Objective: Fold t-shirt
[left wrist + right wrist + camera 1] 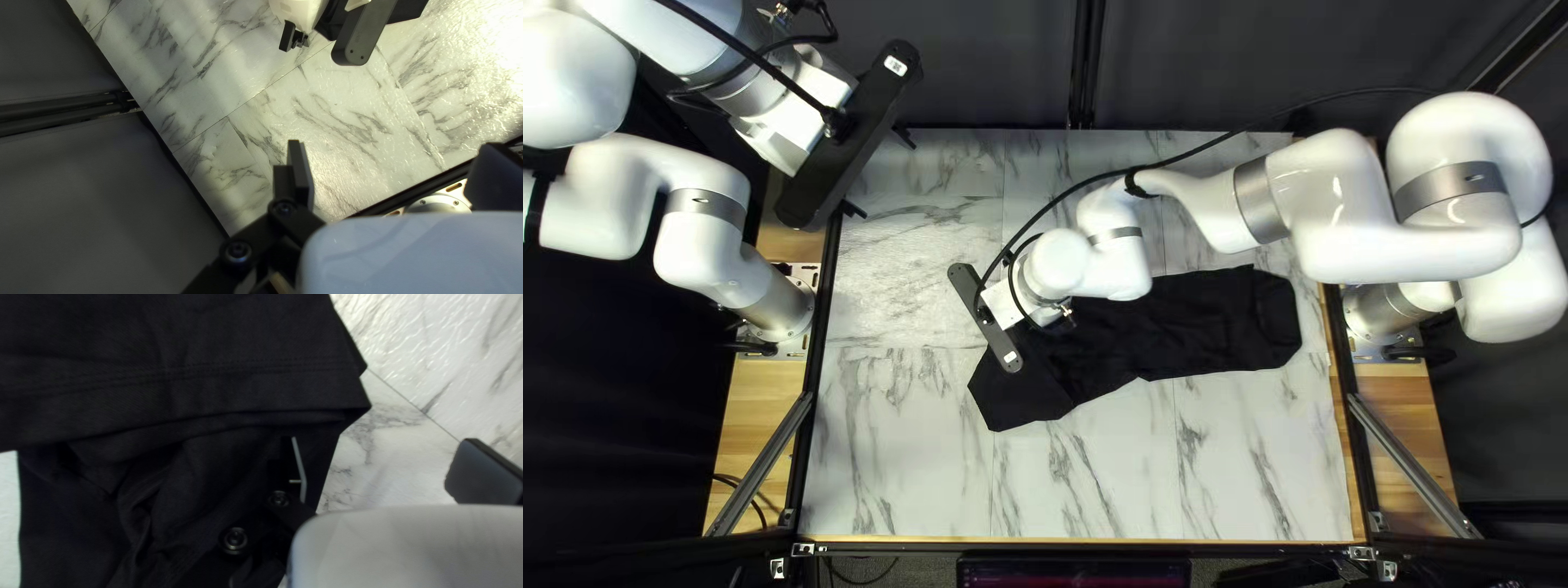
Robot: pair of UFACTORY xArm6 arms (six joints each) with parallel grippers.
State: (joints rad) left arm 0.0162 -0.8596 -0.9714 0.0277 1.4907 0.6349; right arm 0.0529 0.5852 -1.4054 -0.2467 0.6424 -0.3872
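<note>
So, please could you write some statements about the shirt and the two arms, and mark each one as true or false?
1. The black shirt lies on the table. True.
2. The right end effector is closed on the shirt. False: its fingers stand apart.
3. Stitching shows on the shirt in the right wrist view. True.
4. The left end effector is directly above the shirt. False: it is raised away from it, near the table's far left corner.
5. Both end effectors are open. True.
</note>
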